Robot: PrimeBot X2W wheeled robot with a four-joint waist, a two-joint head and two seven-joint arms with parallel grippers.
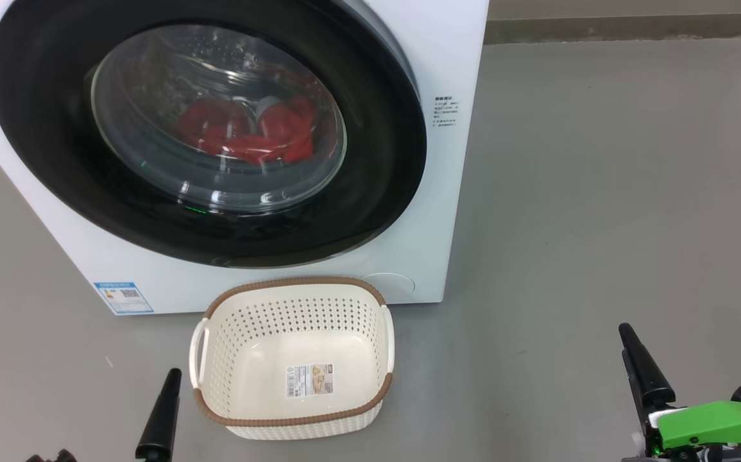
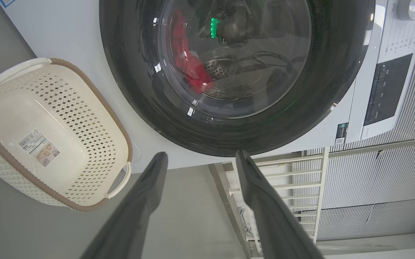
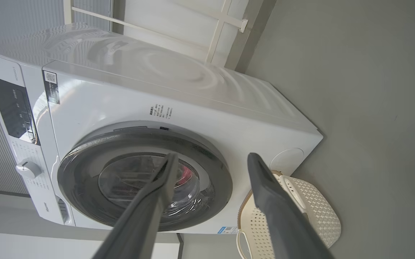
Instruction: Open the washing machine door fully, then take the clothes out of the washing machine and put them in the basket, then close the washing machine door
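Left jaws: set wide apart with nothing between them; the left gripper (image 2: 202,154) holds nothing and touches nothing.
Right jaws: equally wide and empty; the right gripper (image 3: 213,156) is clear of every object.
Left gripper, head view: one dark finger (image 1: 161,417) rises at the lower left, just beside the left side of the basket (image 1: 293,282), not touching it.
Right gripper, head view: one dark finger rises at the lower right over bare floor (image 1: 601,192), well apart from the basket and from the machine (image 1: 453,192). A green cover (image 1: 710,423) sits on the arm behind it.
Basket: upright on the floor, mouth up, directly in front of the machine and below the door (image 1: 43,128). Whether its far rim touches the machine front cannot be told. A sticker (image 1: 309,380) lies on its base.
Door: slightly ajar, its right edge standing off the machine front, with a glossy black rim and the glass (image 1: 216,77) bulging at its centre.
Clothes: the red clothes (image 1: 242,131) are inside the drum, seen through the glass, low in it.
Machine: white, standing on the floor. A blue label (image 1: 123,298) is at the lower left corner of its front and a round flap (image 1: 389,285) at the lower right, just behind the basket's rim. The dark panel (image 2: 387,90) and a knob (image 3: 27,169) run along the top of the front.
Task status: door not yet fully opened.
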